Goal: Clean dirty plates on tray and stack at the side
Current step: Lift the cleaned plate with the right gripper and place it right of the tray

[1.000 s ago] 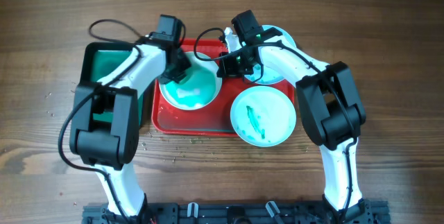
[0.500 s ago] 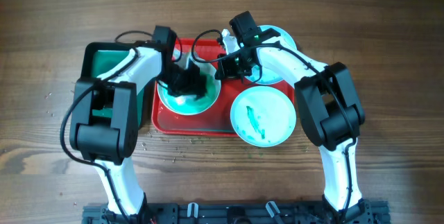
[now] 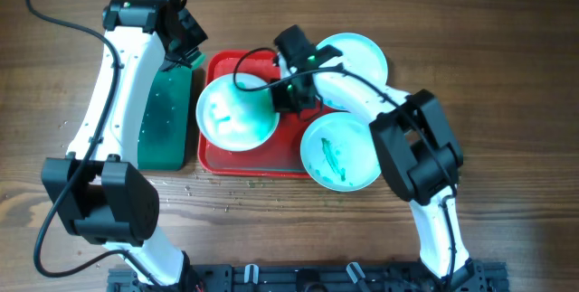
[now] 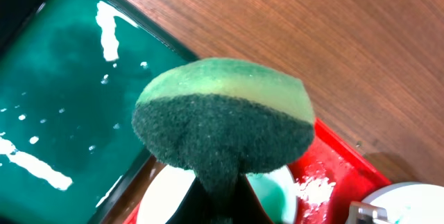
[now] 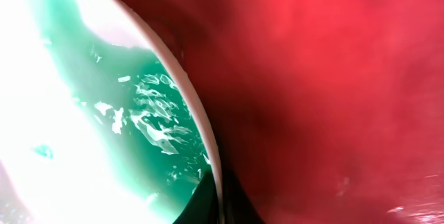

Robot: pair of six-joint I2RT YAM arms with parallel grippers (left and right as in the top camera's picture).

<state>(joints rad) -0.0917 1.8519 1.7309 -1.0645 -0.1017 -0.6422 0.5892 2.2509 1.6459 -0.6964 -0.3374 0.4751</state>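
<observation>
The plate on the red tray is pinched at its rim by the right pincer and looks wet and green, so it is judged not clean. A streaked plate and a pale plate are left near that pincer, and nothing is stacked yet. The sponge is squeezed in the left pincer, with the green tray below it.

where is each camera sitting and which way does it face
Overhead: above the table, facing straight down; both arms show, left gripper, right gripper.
Left wrist: facing down past its gripped sponge onto the green tray.
Right wrist: close on the smeared plate rim its fingers pinch, red tray behind.
Shared: all show that plate and red tray.
</observation>
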